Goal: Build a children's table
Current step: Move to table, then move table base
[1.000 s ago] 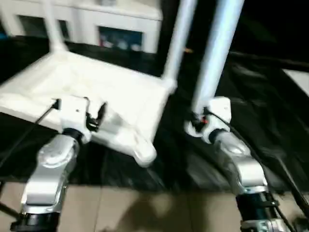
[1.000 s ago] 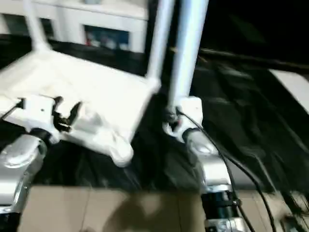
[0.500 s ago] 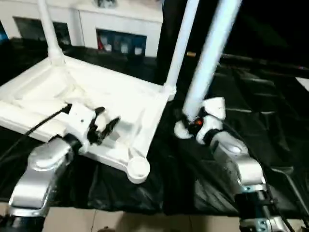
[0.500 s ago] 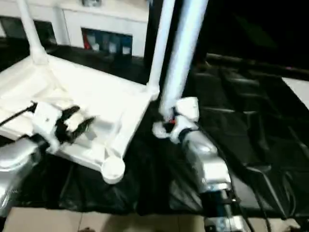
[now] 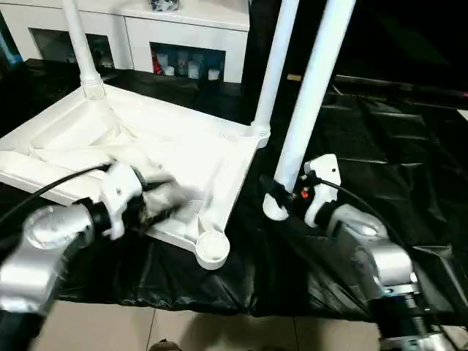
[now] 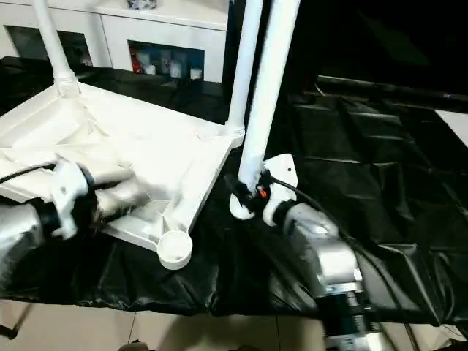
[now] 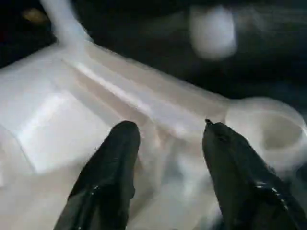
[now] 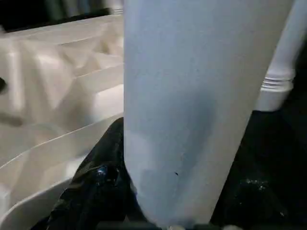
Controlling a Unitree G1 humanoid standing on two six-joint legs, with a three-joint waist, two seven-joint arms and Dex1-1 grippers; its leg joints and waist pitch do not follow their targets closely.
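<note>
Pinching a loose white tube leg (image 5: pixel 311 95) near its lower end, my right gripper (image 5: pixel 287 196) holds it nearly upright at centre frame. My left gripper (image 7: pixel 168 177) hangs with fingers (image 7: pixel 108 177) spread over the upturned table top (image 5: pixel 153 142), which fills the left half on black sheeting (image 5: pixel 380 146), near its empty corner socket (image 5: pixel 211 247).

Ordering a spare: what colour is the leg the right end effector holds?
White; the leg shows best in the left eye view.

table top (image 5: pixel 168 139): white | tube legs (image 5: pixel 311 95): white | gripper fingers (image 7: pixel 110 177): black | floor cover (image 5: pixel 380 146): black | forearms (image 5: pixel 373 256): silver
</note>
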